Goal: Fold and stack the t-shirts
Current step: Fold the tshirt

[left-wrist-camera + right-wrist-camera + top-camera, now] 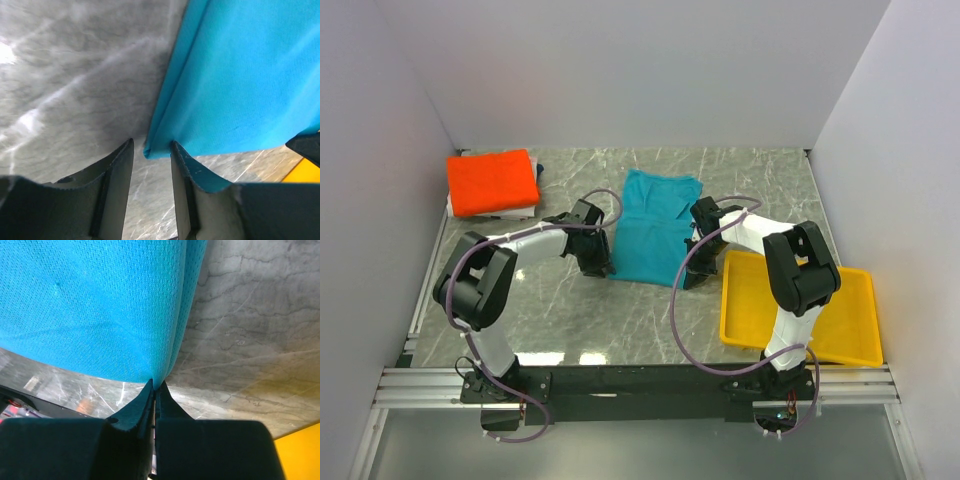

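The teal-blue t-shirt lies partly folded in the middle of the marble table. My left gripper is at its left near corner. In the left wrist view that gripper stands open, and the corner of the teal shirt sits just between its fingertips without being pinched. My right gripper is at the shirt's right edge. In the right wrist view it is shut on a fold of the teal cloth. The orange-red t-shirt lies folded at the back left.
A yellow plastic tray sits at the front right, close to the right arm, and shows in the wrist views as a yellow tray corner and tray edge. White and dark cloth peeks out under the orange shirt. White walls enclose the table.
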Available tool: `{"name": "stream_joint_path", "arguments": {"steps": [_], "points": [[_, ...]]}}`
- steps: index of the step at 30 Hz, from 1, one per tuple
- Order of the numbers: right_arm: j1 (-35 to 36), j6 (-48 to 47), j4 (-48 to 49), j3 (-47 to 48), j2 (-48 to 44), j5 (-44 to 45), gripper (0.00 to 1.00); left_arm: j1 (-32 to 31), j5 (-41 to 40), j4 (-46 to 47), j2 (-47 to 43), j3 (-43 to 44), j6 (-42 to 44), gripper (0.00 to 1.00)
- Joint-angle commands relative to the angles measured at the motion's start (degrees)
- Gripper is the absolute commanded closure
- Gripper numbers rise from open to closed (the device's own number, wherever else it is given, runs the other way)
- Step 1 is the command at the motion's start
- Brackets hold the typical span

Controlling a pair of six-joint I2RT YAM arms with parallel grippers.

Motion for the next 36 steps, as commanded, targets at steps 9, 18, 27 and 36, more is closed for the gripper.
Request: {"name": "stream_joint_path", "arguments": {"steps": [9, 18, 27, 36], "points": [[0.37, -0.89, 0.34, -0.35, 0.59, 1.33, 1.0, -1.63, -0.88, 1.05, 1.77, -1.43, -0.27, 0.62], [0.37, -0.8, -0.19, 0.35, 0.15, 1.34, 1.0, -2.42, -0.08, 1.93, 3.36, -2.48, -0.44, 0.85], [0.81, -0.45, -0.27, -3.07, -2.91, 1.16, 1.0, -4.0, -1.4, 1.23, 1.79, -5.47, -1.06, 1.0], [3.27, 1.31, -1.59, -10.89, -11.87, 2.3, 1.0, -8.13, -2.99, -2.11, -7.08, -11.0, -2.2, 1.0]]}}
